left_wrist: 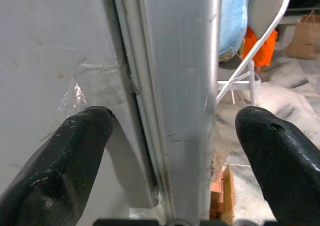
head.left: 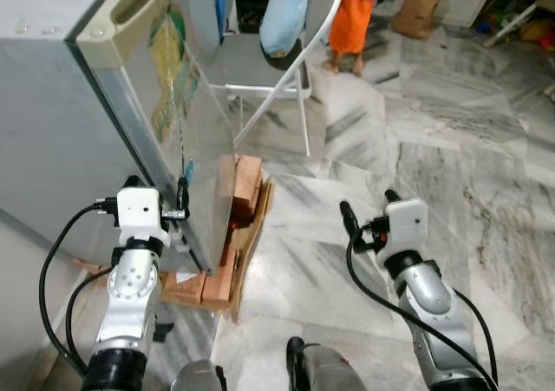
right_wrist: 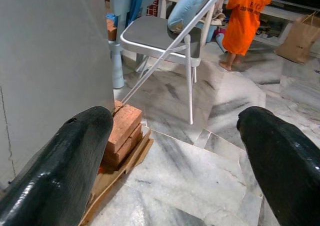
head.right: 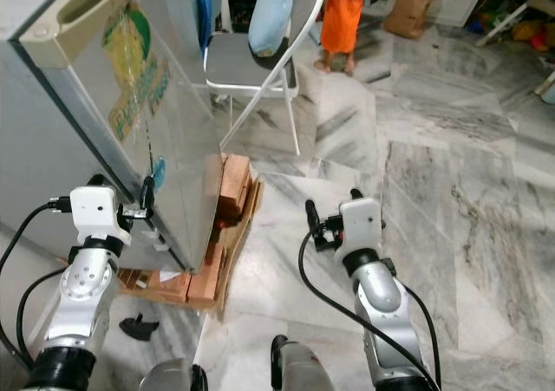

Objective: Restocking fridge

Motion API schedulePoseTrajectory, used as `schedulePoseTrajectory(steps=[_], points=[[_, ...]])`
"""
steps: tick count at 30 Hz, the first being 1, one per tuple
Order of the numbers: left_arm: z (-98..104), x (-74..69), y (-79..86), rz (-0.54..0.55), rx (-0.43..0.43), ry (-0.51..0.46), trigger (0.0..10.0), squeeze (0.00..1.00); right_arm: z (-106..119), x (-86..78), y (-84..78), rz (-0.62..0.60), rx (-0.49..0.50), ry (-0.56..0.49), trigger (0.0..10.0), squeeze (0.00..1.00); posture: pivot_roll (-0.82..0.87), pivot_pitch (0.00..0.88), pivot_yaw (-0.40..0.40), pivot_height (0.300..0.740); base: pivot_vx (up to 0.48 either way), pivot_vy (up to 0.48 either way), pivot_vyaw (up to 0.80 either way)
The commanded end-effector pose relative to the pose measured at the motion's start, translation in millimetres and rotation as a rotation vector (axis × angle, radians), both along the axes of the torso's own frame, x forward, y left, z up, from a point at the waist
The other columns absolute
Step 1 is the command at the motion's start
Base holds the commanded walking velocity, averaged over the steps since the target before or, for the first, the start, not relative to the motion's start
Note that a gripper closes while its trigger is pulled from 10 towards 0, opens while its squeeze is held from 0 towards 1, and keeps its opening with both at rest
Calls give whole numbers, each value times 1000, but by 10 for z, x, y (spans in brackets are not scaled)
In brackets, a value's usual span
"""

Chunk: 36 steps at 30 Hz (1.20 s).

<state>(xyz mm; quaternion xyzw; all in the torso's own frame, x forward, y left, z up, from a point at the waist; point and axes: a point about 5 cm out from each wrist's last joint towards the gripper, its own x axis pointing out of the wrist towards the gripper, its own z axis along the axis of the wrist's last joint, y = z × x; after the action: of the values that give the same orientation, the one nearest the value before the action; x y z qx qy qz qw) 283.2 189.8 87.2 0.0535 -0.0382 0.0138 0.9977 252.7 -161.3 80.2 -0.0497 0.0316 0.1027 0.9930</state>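
A silver fridge stands at my left with its door closed; a yellow-green sticker is on the door. My left gripper is open at the door's lower front corner. In the left wrist view its fingers straddle the door's metal edge, one on the fridge's side wall and one out in front. My right gripper hangs open and empty over the marble floor, to the right of the fridge.
The fridge rests on red bricks and flat cardboard. A white folding chair draped with blue cloth stands just beyond the door. A person in orange and a paper bag are farther back. The marble floor spreads to the right.
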Motion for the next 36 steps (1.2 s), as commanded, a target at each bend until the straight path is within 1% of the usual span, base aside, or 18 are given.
schedulePoseTrajectory(steps=[1, 3, 5, 9, 13, 16, 22, 23, 24, 25, 27, 29, 30, 32, 33, 34, 35, 36], points=[[55, 29, -72, -47, 0, -12, 10000, 0, -9, 6, -43, -1, -15, 13, 10000, 0, 40, 144, -11, 740, 0, 0, 0], [58, 23, -125, -86, -8, -3, 10000, 0, -21, 16, -62, -3, -19, 20, 10000, 0, 41, 144, -11, 740, 0, 0, 0], [56, 19, -139, -95, -11, -3, 10000, 0, -20, 11, -65, -3, -19, 21, 10000, 0, 41, 145, -10, 740, 0, 0, 0], [38, -17, -217, -163, -36, 16, 10000, 0, -32, 2, -59, 6, -18, 34, 10000, 0, 46, 145, -12, 740, 0, 0, 0], [38, -20, -231, -174, -27, 17, 10000, 0, -36, 6, -51, 11, -18, 36, 10000, 0, 47, 144, -13, 740, 0, 0, 0], [58, 32, -223, -167, -18, 11, 10000, 0, -51, -6, -37, 43, -3, 56, 10000, 0, 46, 141, -14, 740, 0, 0, 0], [73, 95, -226, -177, 3, 10, 10000, 0, -50, -88, -73, 62, -10, 67, 10000, 0, 43, 133, -13, 740, 0, 0, 0], [76, 126, -227, -179, 11, 11, 10000, 0, -53, -120, -84, 66, -13, 69, 10000, 0, 42, 131, -13, 740, 0, 0, 0], [95, 199, -235, -180, 24, 9, 10000, 0, -65, -168, -102, 73, -20, 77, 10000, 0, 42, 129, -14, 740, 0, 0, 0], [95, 199, -235, -180, 24, 9, 10000, 0, -65, -168, -102, 73, -20, 77, 10000, 0, 42, 129, -14, 740, 0, 0, 0], [220, 363, -367, -229, 8, -16, 10000, 0, -141, -328, -199, 24, -18, 105, 10000, 0, 37, 119, -12, 740, 0, 0, 0], [264, 392, -414, -241, 1, -29, 10000, 0, -158, -367, -221, 14, -21, 109, 10000, 0, 35, 118, -10, 740, 0, 0, 0], [298, 411, -479, -261, -12, -36, 10000, 0, -172, -402, -240, 4, -20, 114, 10000, 0, 32, 117, -7, 740, 0, 0, 0], [421, 427, -854, -385, -42, -75, 10000, 0, -220, -502, -302, -21, -26, 132, 10000, 0, 24, 110, -2, 740, 0, 0, 0], [447, 419, -972, -431, -47, -82, 10000, 0, -233, -520, -313, -19, -27, 136, 10000, 0, 22, 109, 0, 740, 0, 0, 0], [490, 393, -1134, -496, -52, -97, 10000, 0, -257, -541, -332, -20, -28, 141, 10000, 0, 20, 107, 1, 740, 0, 0, 0], [521, 373, -1238, -538, -55, -108, 10000, 0, -273, -553, -343, -21, -29, 144, 10000, 0, 19, 106, 1, 740, 0, 0, 0], [607, 311, -1474, -634, -81, -127, 10000, 0, -303, -568, -359, -22, -31, 149, 10000, 0, 16, 103, 3, 740, 0, 0, 0]])
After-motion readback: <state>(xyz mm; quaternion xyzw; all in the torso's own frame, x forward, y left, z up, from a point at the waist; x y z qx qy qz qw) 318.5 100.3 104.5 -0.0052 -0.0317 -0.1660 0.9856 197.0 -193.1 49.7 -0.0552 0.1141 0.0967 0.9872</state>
